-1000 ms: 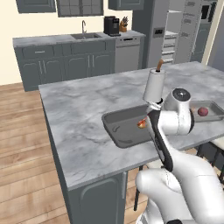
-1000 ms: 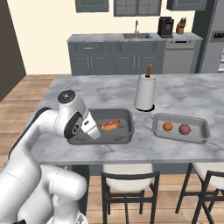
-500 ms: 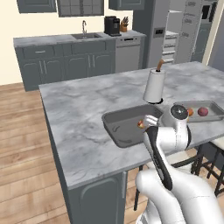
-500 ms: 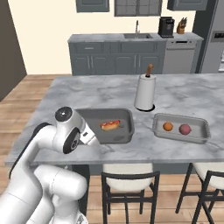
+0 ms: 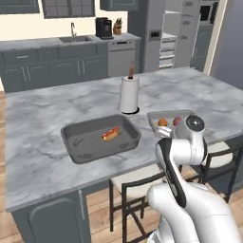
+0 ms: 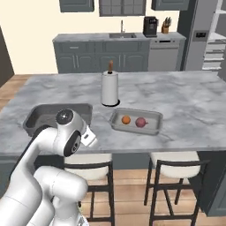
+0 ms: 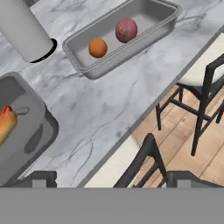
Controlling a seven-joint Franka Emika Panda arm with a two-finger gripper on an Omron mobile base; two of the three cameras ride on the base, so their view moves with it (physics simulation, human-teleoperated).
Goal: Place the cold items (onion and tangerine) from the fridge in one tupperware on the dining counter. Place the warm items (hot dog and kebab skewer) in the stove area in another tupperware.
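Note:
A light grey tupperware (image 7: 131,56) on the marble dining counter (image 5: 42,156) holds the orange tangerine (image 7: 97,47) and the reddish onion (image 7: 126,29). To its left a dark grey tupperware (image 5: 70,140) holds the hot dog (image 5: 110,134), which also shows at the left edge of the hand view as the hot dog (image 7: 6,124). The kebab skewer is hidden from me. My gripper (image 7: 113,178) hangs open and empty over the counter's front edge, nearer than both containers, with fingertips (image 7: 43,177) spread wide.
A white paper towel roll (image 5: 128,94) stands behind the containers. Dark-framed stools (image 7: 144,157) are tucked under the counter's front edge. Behind the island are the sink counter (image 5: 71,40) and the open fridge (image 5: 171,33).
The whole picture has slid left in both base views, so the base has driven right along the counter. The arm has folded lower. The gripper stays open.

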